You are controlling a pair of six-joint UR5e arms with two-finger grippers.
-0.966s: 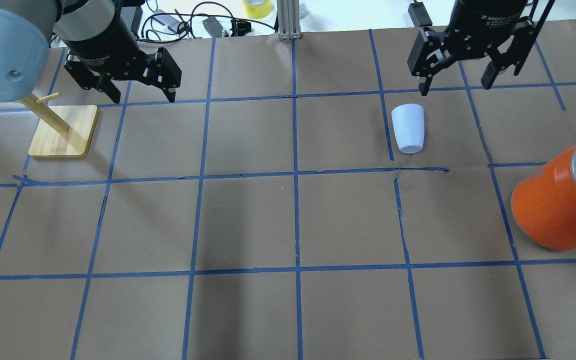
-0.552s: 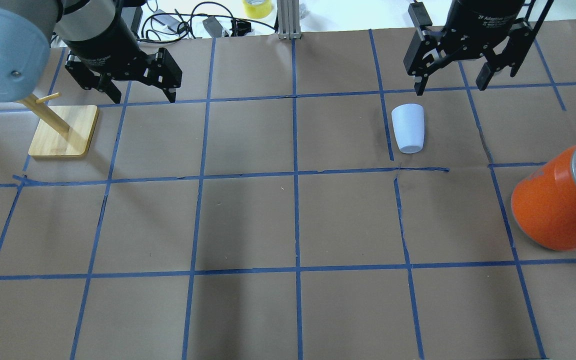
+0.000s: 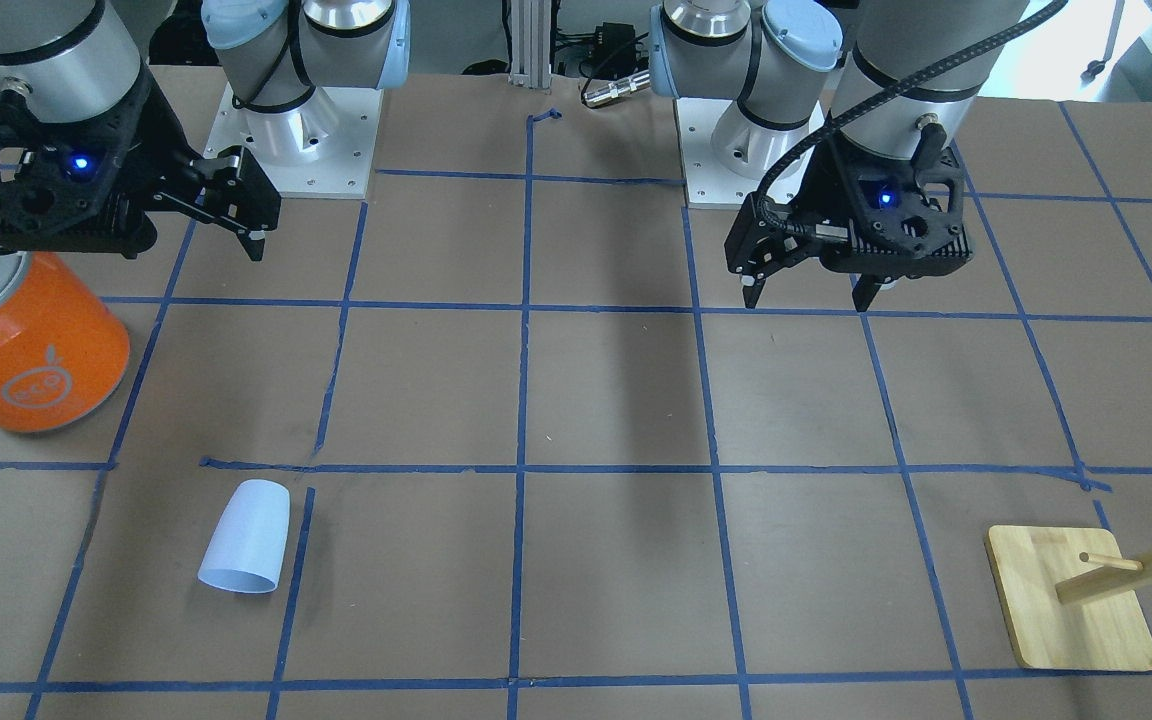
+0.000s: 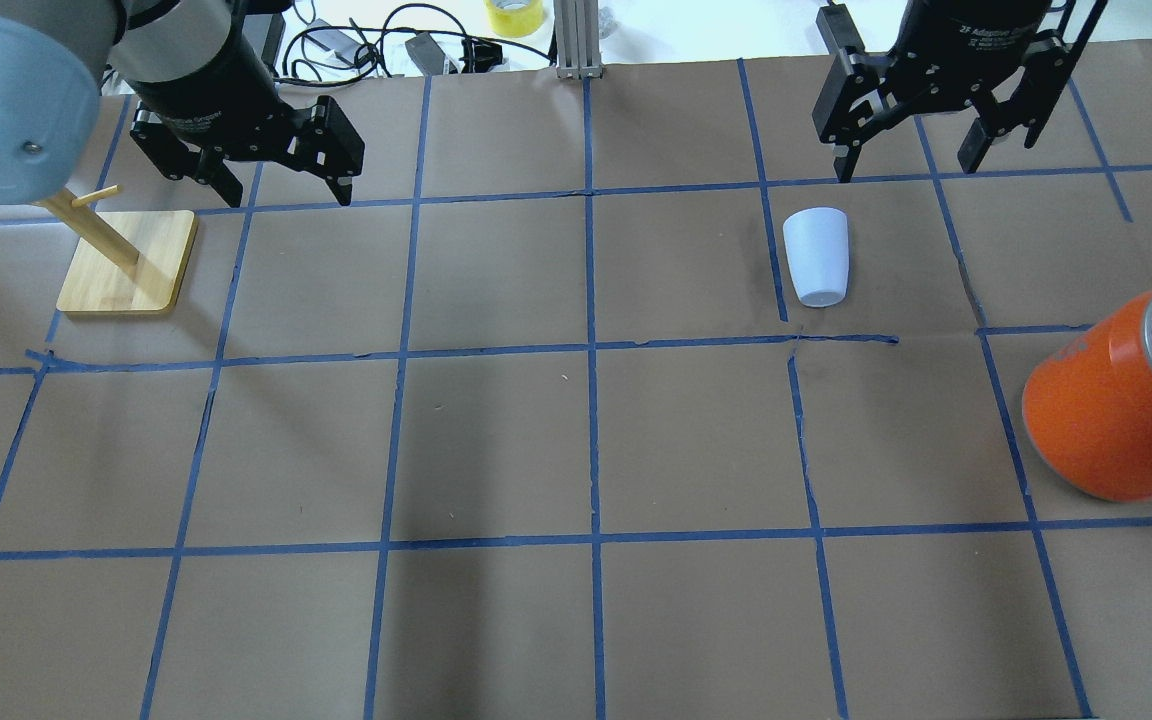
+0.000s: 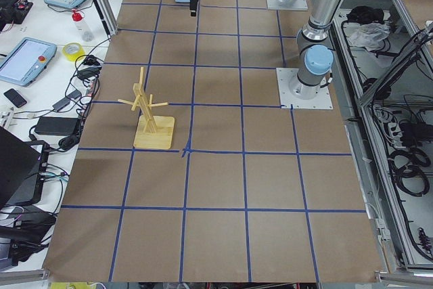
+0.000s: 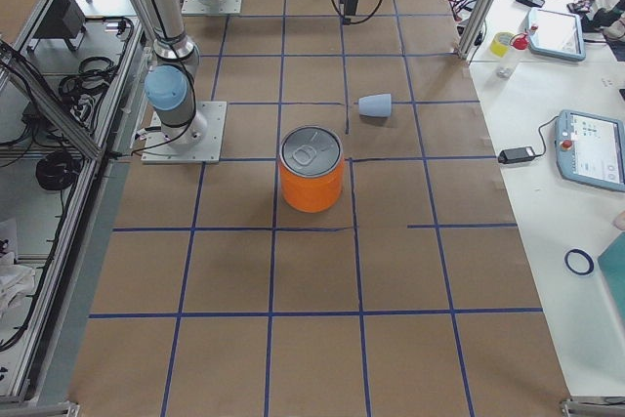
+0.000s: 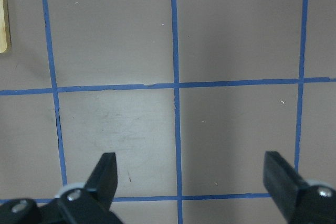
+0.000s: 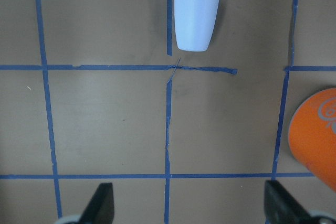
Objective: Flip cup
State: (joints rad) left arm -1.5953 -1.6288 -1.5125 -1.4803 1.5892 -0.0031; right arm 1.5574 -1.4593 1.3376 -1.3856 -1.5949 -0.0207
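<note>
The cup (image 4: 816,257) is small, pale blue-white and tapered. It lies on its side on the brown paper, wide end away from the robot. It also shows in the front view (image 3: 246,537), the right wrist view (image 8: 196,17) and the right side view (image 6: 376,104). My right gripper (image 4: 904,168) is open and empty, hanging above the table just short of the cup and a little to its right; its fingers show in the right wrist view (image 8: 190,205). My left gripper (image 4: 288,195) is open and empty at the far left, well away from the cup (image 7: 191,169).
A large orange can (image 4: 1116,400) with a silver top (image 3: 31,345) stands at the right edge, nearer the robot than the cup. A wooden peg stand (image 4: 126,262) sits at the far left by the left gripper. Blue tape lines grid the paper.
My right gripper has barely moved in the overhead view and stays open. The cup and the left arm have not moved.
</note>
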